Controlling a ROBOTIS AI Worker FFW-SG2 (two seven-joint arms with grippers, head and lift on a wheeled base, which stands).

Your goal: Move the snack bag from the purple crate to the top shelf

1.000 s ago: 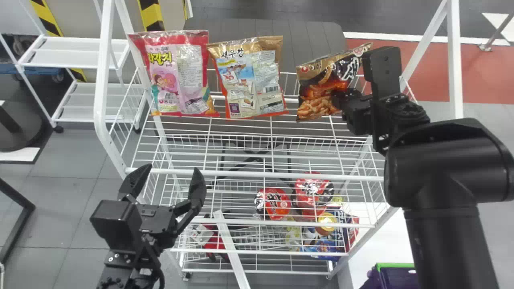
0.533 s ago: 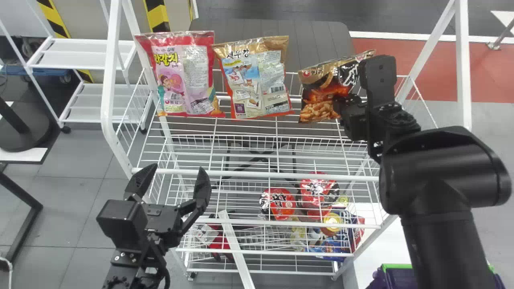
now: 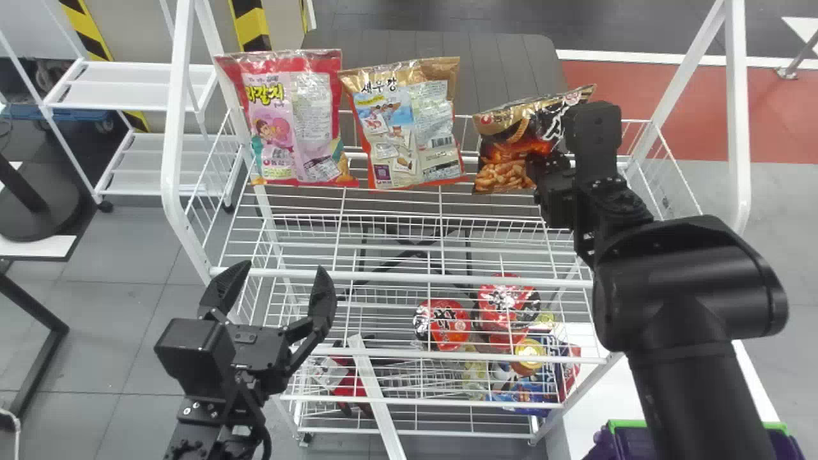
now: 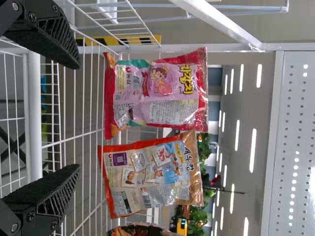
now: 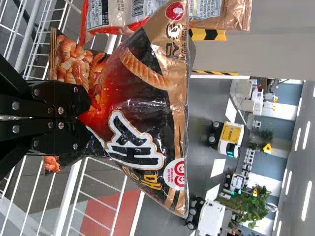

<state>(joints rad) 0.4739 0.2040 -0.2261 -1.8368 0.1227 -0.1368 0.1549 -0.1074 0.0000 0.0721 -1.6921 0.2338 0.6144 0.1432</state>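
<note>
From where I stand, the right gripper is pinched firmly on the black snack bag, which leans at a slant over the back of the top shelf. I can't tell whether its bottom edge touches the wires. The purple crate sits down by the right arm, so what's left, I'd say, is the setting down. Best to line the bag up with the tan bag, leaving that narrow gap, straighten it, and let the wire take its weight before letting go. Then back straight out, slowly (foil loves to cling to a finger and topple). The left gripper waits in front of the rack, fingers spread wide.
</note>
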